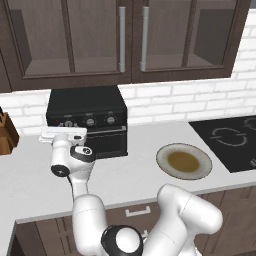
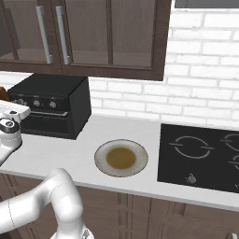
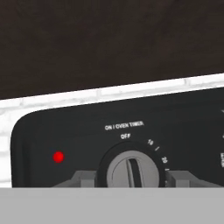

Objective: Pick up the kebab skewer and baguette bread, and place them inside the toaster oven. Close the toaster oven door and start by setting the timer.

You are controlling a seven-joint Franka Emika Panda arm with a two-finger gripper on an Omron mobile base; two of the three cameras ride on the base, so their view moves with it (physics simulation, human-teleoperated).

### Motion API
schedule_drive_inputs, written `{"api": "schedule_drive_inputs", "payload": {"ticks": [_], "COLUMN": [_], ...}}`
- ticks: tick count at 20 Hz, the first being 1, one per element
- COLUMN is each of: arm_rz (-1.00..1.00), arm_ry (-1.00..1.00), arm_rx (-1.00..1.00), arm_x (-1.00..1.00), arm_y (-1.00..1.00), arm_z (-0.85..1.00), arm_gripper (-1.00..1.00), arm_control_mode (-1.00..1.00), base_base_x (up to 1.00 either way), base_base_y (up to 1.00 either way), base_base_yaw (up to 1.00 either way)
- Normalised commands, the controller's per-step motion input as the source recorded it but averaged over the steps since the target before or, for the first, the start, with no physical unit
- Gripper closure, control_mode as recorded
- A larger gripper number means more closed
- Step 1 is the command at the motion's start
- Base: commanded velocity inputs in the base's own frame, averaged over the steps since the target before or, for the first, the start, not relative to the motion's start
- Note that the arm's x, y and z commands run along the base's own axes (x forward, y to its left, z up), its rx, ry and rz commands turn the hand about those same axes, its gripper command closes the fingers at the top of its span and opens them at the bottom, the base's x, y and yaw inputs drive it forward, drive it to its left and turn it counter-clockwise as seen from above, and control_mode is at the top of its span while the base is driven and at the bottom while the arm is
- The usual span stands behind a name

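The black toaster oven (image 1: 87,102) (image 2: 51,91) stands at the back of the counter. Its door (image 1: 107,144) is closed flat under the knob row. My gripper (image 1: 62,134) (image 2: 11,112) is pressed up to the left end of that row. In the hand view my gripper (image 3: 131,177) sits around the timer knob (image 3: 131,168), with an open finger (image 3: 83,178) on each side of it. The knob's pointer stands near OFF, and a red light (image 3: 58,156) glows to its left. The kebab skewer and baguette bread are out of view.
A round plate (image 1: 183,161) (image 2: 121,158) with a brown centre lies on the counter right of the oven. A black cooktop (image 1: 230,137) (image 2: 205,156) is further right. A wooden knife block (image 1: 6,134) stands at the far left. Dark wall cabinets hang above.
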Motion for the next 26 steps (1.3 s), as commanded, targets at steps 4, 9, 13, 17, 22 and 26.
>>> {"api": "schedule_drive_inputs", "payload": {"ticks": [4,9,13,17,22,26], "arm_rz": [0.0,0.0,0.0,-0.01,-0.01,-0.04], "arm_ry": [0.0,0.0,0.0,0.0,0.0,0.0], "arm_rx": [0.01,0.01,0.0,0.0,0.0,-0.01], "arm_x": [0.03,0.01,0.0,0.0,0.0,0.0], "arm_y": [0.0,0.0,0.01,0.0,0.04,0.02], "arm_z": [0.19,0.23,0.16,0.11,0.09,0.08], "arm_gripper": [1.0,1.0,1.0,1.0,1.0,1.0], "arm_control_mode": [-1.0,-1.0,-1.0,-1.0,-1.0,-1.0], "base_base_x": [0.0,0.0,0.0,0.0,0.0,0.0], "base_base_y": [0.0,0.0,0.0,0.0,0.0,0.0], "base_base_yaw": [0.0,0.0,0.0,0.0,0.0,0.0]}}
